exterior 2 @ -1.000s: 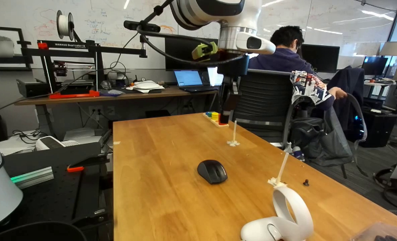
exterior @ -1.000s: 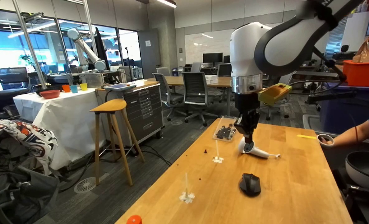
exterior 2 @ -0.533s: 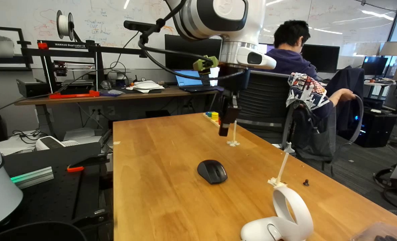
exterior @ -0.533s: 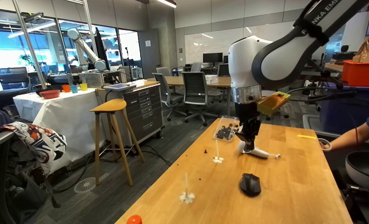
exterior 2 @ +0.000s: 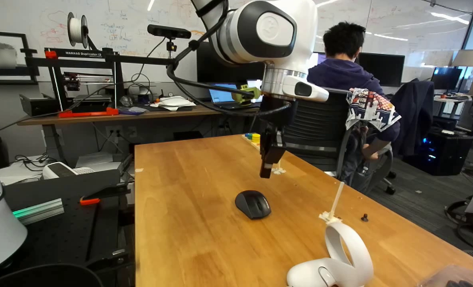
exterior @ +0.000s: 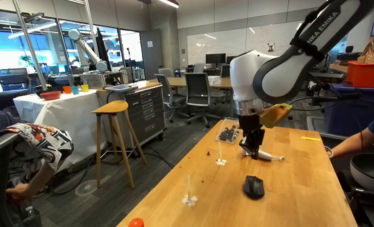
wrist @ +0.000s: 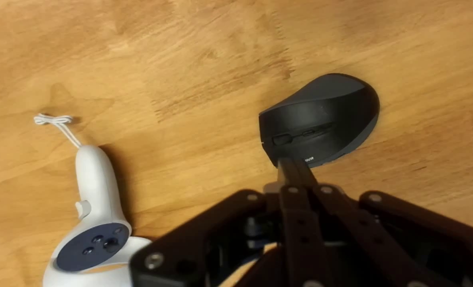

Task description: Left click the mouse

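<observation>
The black mouse (exterior: 253,187) lies on the wooden table, and it also shows in an exterior view (exterior 2: 253,204) and in the wrist view (wrist: 324,115). My gripper (exterior: 255,158) points down with its fingers pressed together and nothing between them. In an exterior view the fingertips (exterior 2: 265,176) hang above the table, apart from the mouse. In the wrist view the gripper's tips (wrist: 294,161) overlap the mouse's front lower edge, below the scroll wheel, and cover a little of it.
A white controller (wrist: 99,179) with a ring lies beside the mouse. Thin upright sticks (exterior: 188,187) are taped to the table (exterior: 287,201). A clear box of dark bits (exterior: 228,134) is at the far end. A person sits behind a chair (exterior 2: 312,131).
The arm and shut gripper have come down toward the table over the last second. The mouse has not moved. The seated person's arm and bag have shifted.
</observation>
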Robot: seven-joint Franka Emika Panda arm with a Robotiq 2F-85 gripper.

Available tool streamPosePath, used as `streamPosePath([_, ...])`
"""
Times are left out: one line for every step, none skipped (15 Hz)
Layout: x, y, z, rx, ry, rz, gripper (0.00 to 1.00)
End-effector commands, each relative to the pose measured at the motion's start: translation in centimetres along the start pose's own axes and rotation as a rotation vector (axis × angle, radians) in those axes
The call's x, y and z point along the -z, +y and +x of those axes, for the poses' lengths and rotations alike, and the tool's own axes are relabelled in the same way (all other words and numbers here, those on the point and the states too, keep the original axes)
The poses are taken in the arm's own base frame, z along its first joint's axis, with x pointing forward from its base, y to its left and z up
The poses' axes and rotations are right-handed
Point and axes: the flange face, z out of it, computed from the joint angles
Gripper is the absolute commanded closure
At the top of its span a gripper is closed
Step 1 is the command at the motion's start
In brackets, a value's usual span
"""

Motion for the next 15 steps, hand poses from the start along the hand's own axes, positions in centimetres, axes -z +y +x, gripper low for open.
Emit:
streamPosePath([-1.1,-0.3,1.0,-0.014,0.015,-0.024,1.0])
streamPosePath([-1.4,-0.2,1.1,-0.015,0.014,-0.026,1.0])
streamPosePath([-1.8,-0.2,1.2,-0.018,0.012,-0.026,1.0])
streamPosePath([-2.2,-0.2,1.4,-0.019,0.008,-0.028,1.0])
streamPosePath([-2.5,-0.2,1.5,-0.021,0.006,-0.029,1.0])
streamPosePath([-2.8,-0.2,1.7,-0.022,0.004,-0.03,1.0])
streamPosePath([-3.1,-0.2,1.8,-0.02,0.003,-0.032,1.0])
streamPosePath([-3.5,-0.3,2.0,-0.019,0.003,-0.033,1.0])
streamPosePath([-3.9,-0.4,2.2,-0.018,0.0,-0.032,1.0])
streamPosePath([-4.3,-0.6,2.3,-0.015,-0.002,-0.033,1.0])
streamPosePath([-4.7,-0.8,2.4,-0.014,-0.004,-0.033,1.0])
streamPosePath([-5.2,-1.0,2.5,-0.012,-0.005,-0.033,1.0])
streamPosePath([-5.6,-1.2,2.7,-0.01,-0.005,-0.033,1.0])
streamPosePath([-6.0,-1.5,2.8,-0.008,-0.008,-0.033,1.0])
streamPosePath([-6.3,-1.8,2.9,-0.004,-0.009,-0.034,1.0])
